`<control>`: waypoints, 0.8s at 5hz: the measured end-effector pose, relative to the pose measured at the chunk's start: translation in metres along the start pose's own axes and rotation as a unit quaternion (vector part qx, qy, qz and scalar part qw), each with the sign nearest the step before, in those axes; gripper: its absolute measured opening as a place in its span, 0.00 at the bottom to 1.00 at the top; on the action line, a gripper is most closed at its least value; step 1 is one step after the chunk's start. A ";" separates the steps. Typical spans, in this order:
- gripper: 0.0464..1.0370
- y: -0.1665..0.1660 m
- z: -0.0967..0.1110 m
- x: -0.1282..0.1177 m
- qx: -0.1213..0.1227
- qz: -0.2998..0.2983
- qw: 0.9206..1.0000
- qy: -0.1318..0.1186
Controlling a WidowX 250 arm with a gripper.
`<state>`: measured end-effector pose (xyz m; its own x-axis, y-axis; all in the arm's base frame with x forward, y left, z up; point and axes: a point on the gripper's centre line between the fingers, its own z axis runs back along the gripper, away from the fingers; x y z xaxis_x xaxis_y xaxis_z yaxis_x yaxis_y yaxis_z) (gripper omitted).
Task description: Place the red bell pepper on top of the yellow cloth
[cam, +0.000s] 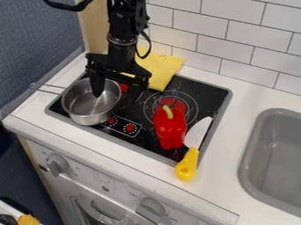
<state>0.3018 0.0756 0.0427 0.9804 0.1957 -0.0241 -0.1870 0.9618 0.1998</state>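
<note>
Pincer [117,95], black, one: fingers spread, above the stove top [141,115], one over the inside of the metal pot [88,115]. Red bell pepper [170,131], one: on the stove top, stem toward the wall [214,46] – apart from the yellow cloth [160,66], which lies across the stove's rear edge. Knife [188,162], yellow-handled: just beside the pepper.

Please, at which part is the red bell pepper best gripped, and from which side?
I would grip the red bell pepper across its middle, from above, one finger on each long side. Its body looks longer than wide, with the stem towards the tiled wall. The knife lies close along its right side in the picture, so there the finger may need care.
</note>
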 end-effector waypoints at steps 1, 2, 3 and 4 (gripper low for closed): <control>0.96 -0.003 -0.009 -0.004 -0.002 -0.003 1.000 0.016; 0.96 -0.006 -0.007 -0.007 -0.015 -0.010 1.000 0.025; 0.96 -0.014 0.000 -0.006 -0.011 -0.029 0.999 0.022; 0.96 -0.036 0.040 -0.003 -0.025 -0.069 0.997 -0.037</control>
<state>0.3077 0.0328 0.0745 0.9985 0.0489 0.0248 -0.0521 0.9874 0.1497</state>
